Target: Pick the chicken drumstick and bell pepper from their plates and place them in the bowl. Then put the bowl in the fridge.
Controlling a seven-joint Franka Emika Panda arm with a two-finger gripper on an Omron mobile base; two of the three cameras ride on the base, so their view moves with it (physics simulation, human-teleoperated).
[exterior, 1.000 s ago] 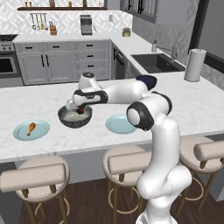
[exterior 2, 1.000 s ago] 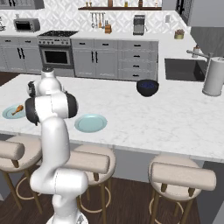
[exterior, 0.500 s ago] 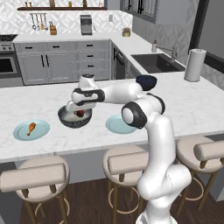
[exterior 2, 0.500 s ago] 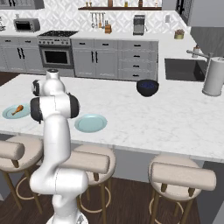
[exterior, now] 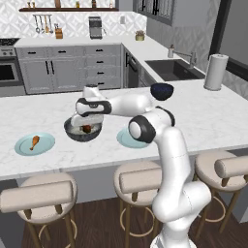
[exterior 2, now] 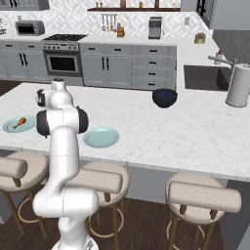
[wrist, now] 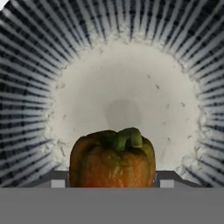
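Note:
The dark grey speckled bowl [exterior: 72, 133] stands on the island counter, and its whitish inside [wrist: 127, 87] spreads out below the hand. My gripper [wrist: 109, 183] reaches down into the bowl and is shut on the red bell pepper [wrist: 113, 159], which has its stem pointing away from the hand and casts a shadow on the bowl's floor. From the left base view the bell pepper [exterior: 86, 129] shows just inside the rim under the hand [exterior: 87, 118]. The chicken drumstick [exterior: 35, 141] lies on the left pale teal plate [exterior: 22, 147]; the drumstick [exterior 2: 19, 122] also shows left of the arm. The other plate [exterior: 122, 140] is bare.
A glossy dark blue bowl [exterior: 162, 90] sits farther back on the island, with a paper towel roll [exterior: 215, 71] beyond it near the sink. The bare plate [exterior 2: 101, 137] lies near the counter's front edge. Stools line the front of the island.
The hand has shifted only slightly over the bowl, and the bell pepper is still between the fingers.

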